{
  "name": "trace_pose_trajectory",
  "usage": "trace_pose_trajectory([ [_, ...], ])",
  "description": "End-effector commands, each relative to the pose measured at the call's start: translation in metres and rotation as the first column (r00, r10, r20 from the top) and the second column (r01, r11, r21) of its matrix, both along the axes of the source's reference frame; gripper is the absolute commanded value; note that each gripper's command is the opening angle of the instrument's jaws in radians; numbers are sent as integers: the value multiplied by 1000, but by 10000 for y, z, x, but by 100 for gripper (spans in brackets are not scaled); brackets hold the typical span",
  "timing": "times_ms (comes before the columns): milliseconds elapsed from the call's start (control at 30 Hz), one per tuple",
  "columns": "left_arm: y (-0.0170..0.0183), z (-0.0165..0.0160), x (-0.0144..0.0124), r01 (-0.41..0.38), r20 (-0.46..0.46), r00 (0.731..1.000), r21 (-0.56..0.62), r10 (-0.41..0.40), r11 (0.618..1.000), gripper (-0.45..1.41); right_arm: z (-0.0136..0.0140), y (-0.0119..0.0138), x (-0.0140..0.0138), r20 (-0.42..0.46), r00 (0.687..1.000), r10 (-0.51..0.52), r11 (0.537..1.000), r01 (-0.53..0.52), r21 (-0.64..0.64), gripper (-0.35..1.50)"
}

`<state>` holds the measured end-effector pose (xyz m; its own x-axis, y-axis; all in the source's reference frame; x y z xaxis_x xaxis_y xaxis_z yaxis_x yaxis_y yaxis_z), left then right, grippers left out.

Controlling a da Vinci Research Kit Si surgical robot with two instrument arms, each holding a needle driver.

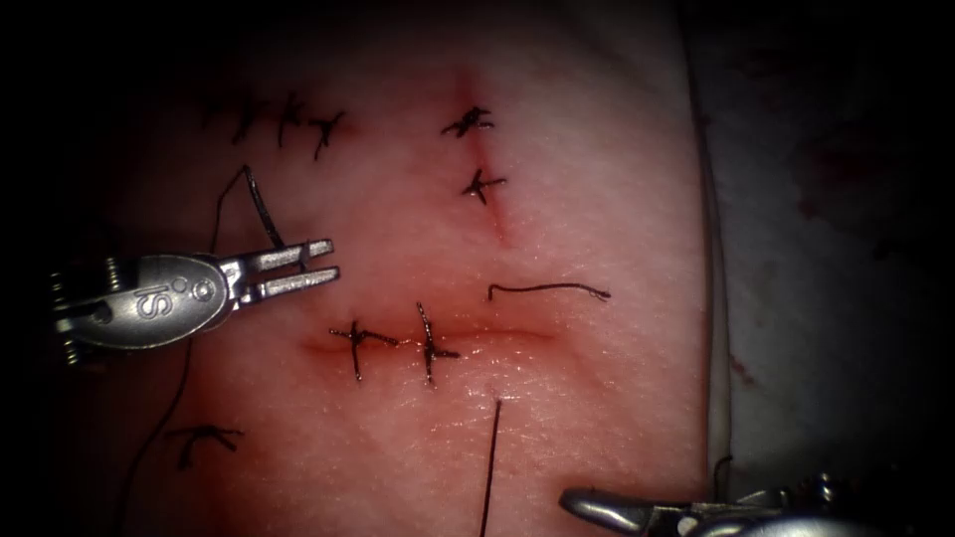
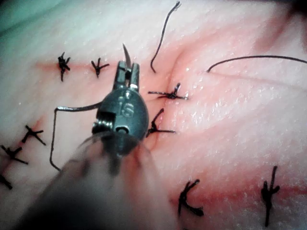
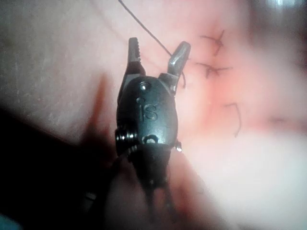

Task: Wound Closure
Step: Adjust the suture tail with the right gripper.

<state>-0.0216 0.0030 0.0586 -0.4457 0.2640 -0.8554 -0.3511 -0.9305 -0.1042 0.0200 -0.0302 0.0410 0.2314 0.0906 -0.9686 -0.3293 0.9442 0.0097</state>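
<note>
While the left tool (image 1: 298, 268) grips the needle (image 1: 264, 209) (clear of tissue (image 1: 597, 199)), right fingers (image 3: 180, 55) gape empty.

Left tool (image 1: 298, 268): brushed grey metal, smooth w/ dull sheen. Right tool (image 3: 156, 55): darker metal, ridged jaw faces. Tissue (image 1: 597, 418): moist, glossy, finely pebbled. Thread (image 1: 490, 467): thin, dark, matt. Needle (image 2: 126, 53): polished metal.

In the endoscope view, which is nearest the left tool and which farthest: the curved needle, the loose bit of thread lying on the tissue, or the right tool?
From the left tool, which holds the needle:
1. The needle, gripped in its jaws, curving up and left, clear of the tissue.
2. The loose thread piece, right of it, above the horizontal cut.
3. The right tool, by the lower edge, jaws open, holding nothing.
</note>
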Motion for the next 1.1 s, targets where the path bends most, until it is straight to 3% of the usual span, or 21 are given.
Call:
trace_pose_trajectory([
  [33, 4, 12, -5, -1, 0, 1000, 9, 1, 1000, -45, 11, 6, 1, 1, 998, 68, 996, -68, 53, 125],
  [200, 2, 34, -1, 5, -2, 1000, 46, -5, 999, -45, 35, 37, -14, 62, 984, 167, 979, -173, 109, 116],
  [300, -5, 36, 3, 11, 2, 1000, 53, -11, 999, -45, 59, 58, -17, 146, 978, 151, 977, -170, 128, 113],
  [367, -11, 32, 6, 9, -1, 1000, 52, -9, 999, -45, 84, 76, -15, 219, 965, 145, 974, -178, 140, 121],
  [533, -20, 19, 5, 12, -7, 1000, 55, -12, 998, -45, 110, 96, -14, 297, 945, 136, 970, -189, 156, 121],
  [600, -25, 14, 4, 12, -15, 1000, 59, -11, 998, -45, 122, 106, -13, 370, 919, 133, 967, -203, 156, 123],
  [633, -30, 7, 1, 5, -17, 1000, 65, -4, 998, -45, 129, 112, -12, 433, 892, 132, 962, -221, 162, 121],
  [667, -30, 7, 1, 5, -17, 1000, 65, -4, 998, -45, 129, 112, -12, 433, 892, 132, 962, -221, 162, 121],
  [767, -38, -5, 0, -6, -19, 1000, 74, 7, 997, -45, 141, 118, -3, 535, 843, 63, 957, -203, 208, 110],
  [833, -39, -7, 0, -6, -18, 1000, 75, 8, 997, -45, 143, 117, -1, 549, 834, 51, 956, -200, 216, 110],
  [1000, -46, -20, 2, -5, -18, 1000, 86, 7, 996, -45, 161, 99, 14, 639, 767, -61, 947, -159, 281, 106],
  [1033, -46, -20, 2, -5, -18, 1000, 86, 7, 996, -45, 161, 99, 14, 639, 767, -61, 947, -159, 281, 106],
  [1067, -47, -22, 2, -5, -19, 1000, 87, 7, 996, -45, 164, 96, 16, 648, 758, -71, 945, -158, 287, 101],
  [1100, -47, -22, 2, -6, -19, 1000, 87, 7, 996, -45, 166, 94, 17, 658, 749, -78, 943, -160, 292, 76],
])
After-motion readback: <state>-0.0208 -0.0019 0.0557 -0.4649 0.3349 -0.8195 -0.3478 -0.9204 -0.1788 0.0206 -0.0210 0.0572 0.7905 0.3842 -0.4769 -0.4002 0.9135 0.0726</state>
